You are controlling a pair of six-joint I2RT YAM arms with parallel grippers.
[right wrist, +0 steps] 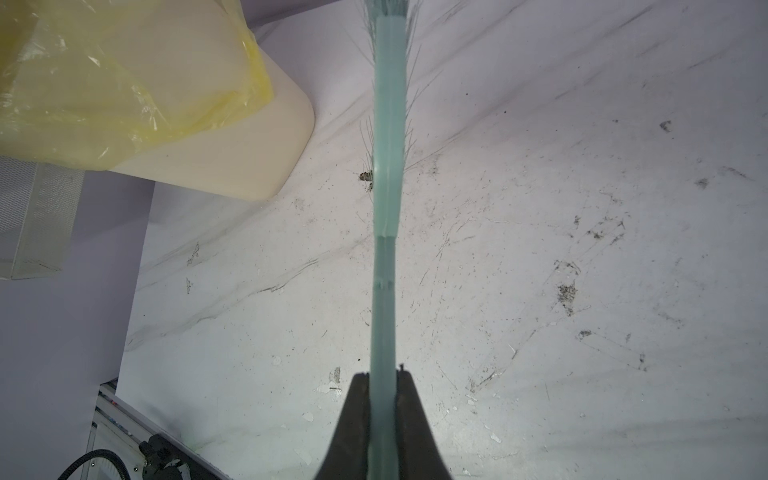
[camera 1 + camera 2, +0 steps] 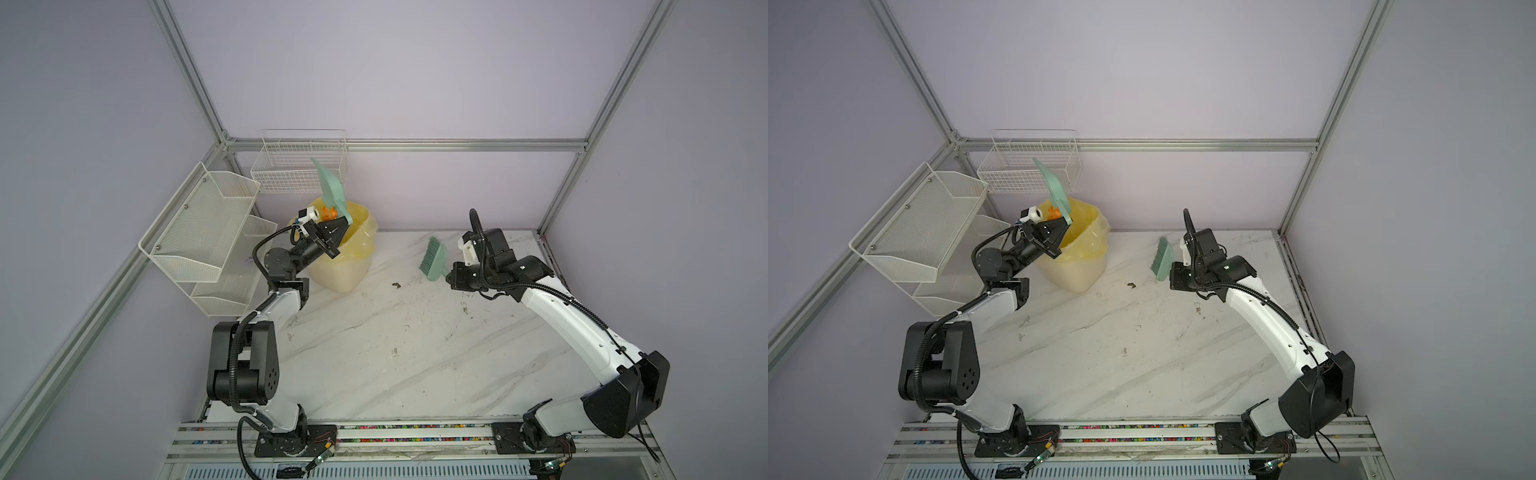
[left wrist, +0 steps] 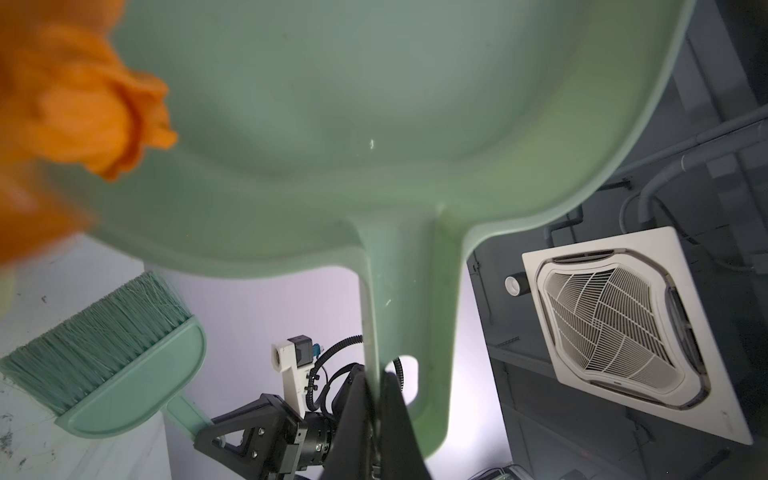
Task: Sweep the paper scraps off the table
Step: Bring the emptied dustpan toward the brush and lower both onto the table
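My left gripper (image 2: 343,219) (image 3: 376,376) is shut on the handle of a pale green dustpan (image 2: 330,187) (image 3: 374,124), tipped up steeply over the bin (image 2: 336,276). Orange paper scraps (image 2: 329,214) (image 3: 83,104) slide off the pan's low corner above the bin's mouth. My right gripper (image 2: 449,276) (image 1: 384,376) is shut on the handle of a green brush (image 2: 434,259) (image 1: 388,166), held just above the table (image 2: 395,353), bristles toward the bin. In both top views the marble table shows only dark scuffs and specks.
The cream bin, lined with a yellow bag (image 1: 124,83), stands at the table's back left corner. White mesh shelves (image 2: 199,241) hang on the left wall and a wire basket (image 2: 299,166) on the back wall, close behind the dustpan. A dark speck (image 2: 395,284) lies mid-table.
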